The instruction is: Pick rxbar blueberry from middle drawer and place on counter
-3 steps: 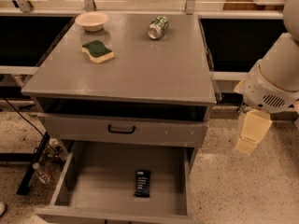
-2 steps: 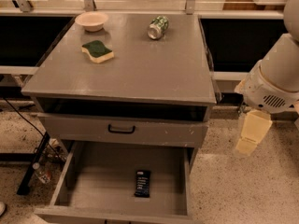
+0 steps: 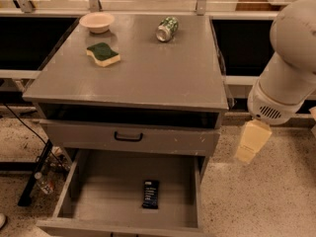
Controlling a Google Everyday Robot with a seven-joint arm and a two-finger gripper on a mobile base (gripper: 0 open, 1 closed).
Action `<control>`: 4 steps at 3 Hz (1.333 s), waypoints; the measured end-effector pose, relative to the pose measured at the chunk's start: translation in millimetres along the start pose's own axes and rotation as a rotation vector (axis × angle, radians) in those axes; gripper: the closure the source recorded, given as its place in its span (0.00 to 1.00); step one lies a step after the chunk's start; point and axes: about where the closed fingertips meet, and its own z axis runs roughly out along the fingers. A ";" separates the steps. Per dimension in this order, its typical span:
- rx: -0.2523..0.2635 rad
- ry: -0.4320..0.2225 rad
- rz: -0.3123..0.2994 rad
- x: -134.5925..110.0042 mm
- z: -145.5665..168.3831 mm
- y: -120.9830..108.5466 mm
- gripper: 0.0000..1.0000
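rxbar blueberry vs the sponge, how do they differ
The rxbar blueberry is dark and thin, the sponge green-topped yellow and thicker. The bar lies in the open middle drawer; the sponge sits on the counter. Both lie flat; the gripper hangs right of the counter.

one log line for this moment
rxbar blueberry: flat in open middle drawer | gripper: hanging right of counter, away from bar
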 end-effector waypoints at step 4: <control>0.046 0.023 0.190 28.8 17.6 1.7 0.00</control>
